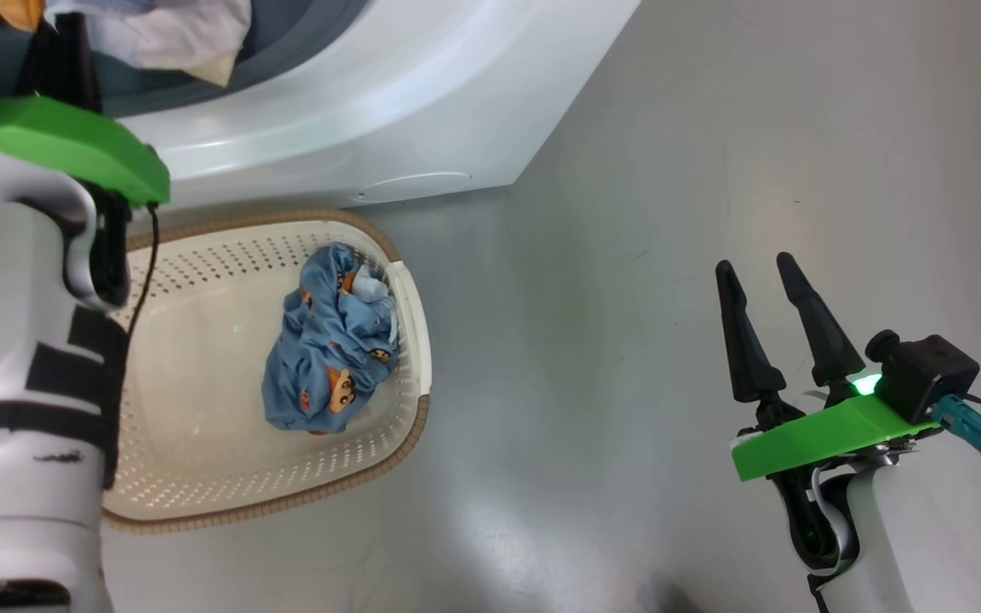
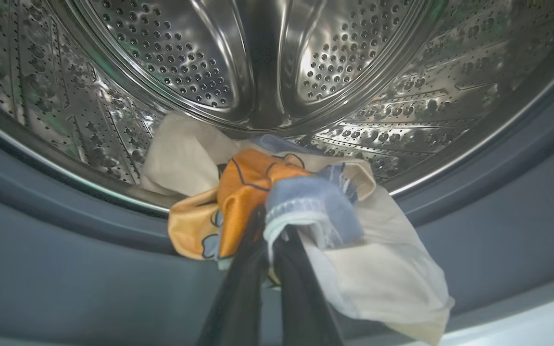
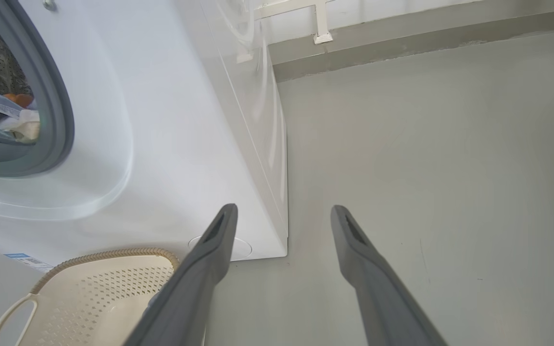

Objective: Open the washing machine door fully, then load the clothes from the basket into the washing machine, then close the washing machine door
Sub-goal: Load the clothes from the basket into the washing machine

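Observation:
My left gripper [image 2: 273, 226] reaches into the mouth of the washing machine [image 1: 371, 111], shut on a bundle of clothes [image 2: 238, 192], cream, orange and light blue, that lies over the grey gasket [image 2: 65, 259] at the lip of the steel drum [image 2: 277, 57]. Its tips are buried in the folds. A light blue printed garment [image 1: 324, 340] lies in the cream basket [image 1: 201, 281] on the floor in front of the washer. My right gripper [image 1: 754, 266] hangs open over bare floor, well right of the basket. The washing machine door is out of view.
The basket [image 3: 113, 288] stands close against the washer's white front [image 3: 161, 120], near a small blue label [image 3: 17, 257]. Grey floor [image 1: 669, 128] stretches to the right of the machine. A wall base with a white bracket [image 3: 322, 29] runs behind it.

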{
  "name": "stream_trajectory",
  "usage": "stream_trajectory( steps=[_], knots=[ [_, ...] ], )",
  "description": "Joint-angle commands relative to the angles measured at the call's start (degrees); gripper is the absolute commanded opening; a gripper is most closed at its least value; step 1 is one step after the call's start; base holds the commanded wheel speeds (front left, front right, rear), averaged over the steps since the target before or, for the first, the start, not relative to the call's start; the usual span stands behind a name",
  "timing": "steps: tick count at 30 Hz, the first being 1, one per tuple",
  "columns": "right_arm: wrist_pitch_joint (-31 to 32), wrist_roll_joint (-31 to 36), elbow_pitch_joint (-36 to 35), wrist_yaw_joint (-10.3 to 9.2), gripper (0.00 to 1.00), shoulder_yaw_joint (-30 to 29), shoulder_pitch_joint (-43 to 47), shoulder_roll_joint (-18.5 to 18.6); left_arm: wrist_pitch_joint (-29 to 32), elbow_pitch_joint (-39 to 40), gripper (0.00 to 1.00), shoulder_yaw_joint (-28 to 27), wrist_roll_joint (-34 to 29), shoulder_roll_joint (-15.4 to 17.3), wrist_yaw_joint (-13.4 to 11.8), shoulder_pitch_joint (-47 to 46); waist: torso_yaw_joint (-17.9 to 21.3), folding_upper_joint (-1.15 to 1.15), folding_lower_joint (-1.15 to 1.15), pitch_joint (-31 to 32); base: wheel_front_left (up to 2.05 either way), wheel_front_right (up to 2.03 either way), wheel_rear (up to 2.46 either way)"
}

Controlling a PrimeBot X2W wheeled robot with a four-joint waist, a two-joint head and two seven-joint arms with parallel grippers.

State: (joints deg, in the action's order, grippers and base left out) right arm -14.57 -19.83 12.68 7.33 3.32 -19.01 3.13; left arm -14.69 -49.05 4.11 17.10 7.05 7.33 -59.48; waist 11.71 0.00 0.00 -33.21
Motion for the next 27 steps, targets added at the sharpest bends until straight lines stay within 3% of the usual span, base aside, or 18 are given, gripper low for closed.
stream_trajectory(
  steps=[1, 11, 20, 27],
  knots=[
    [-0.43, -0.75, -1.04, 0.16, 1.0, 1.7, 0.61, -0.23, -0.31, -0.57, 0.0, -1.12, 0.53, 2.58, 0.15, -1.68, 0.42, 0.0, 0.0, 0.19, 0.0, 0.0, 0.0],
    [-0.43, -1.65, -0.96, 0.16, 1.0, 2.88, 0.56, -0.24, -0.31, -7.21, 0.0, -2.42, 1.75, 3.35, 0.11, -10.1, 1.68, 0.0, 0.0, 0.08, 0.0, 0.0, 0.0],
    [-0.43, -2.3, -1.02, 0.16, 1.0, 3.79, -0.06, -0.24, -0.31, -1.28, 0.0, -9.66, 0.38, 4.48, -4.79, -12.22, 2.95, 0.0, 0.0, -0.87, 0.0, 0.0, 0.0],
    [-0.43, -2.53, -0.92, 0.16, 1.0, 4.04, -0.11, -0.24, -0.31, -7.9, 0.0, -8.12, -3.1, 3.66, -4.37, -12.17, 3.36, 0.0, 0.0, -1.25, 0.0, 0.0, 0.0]
  ],
)
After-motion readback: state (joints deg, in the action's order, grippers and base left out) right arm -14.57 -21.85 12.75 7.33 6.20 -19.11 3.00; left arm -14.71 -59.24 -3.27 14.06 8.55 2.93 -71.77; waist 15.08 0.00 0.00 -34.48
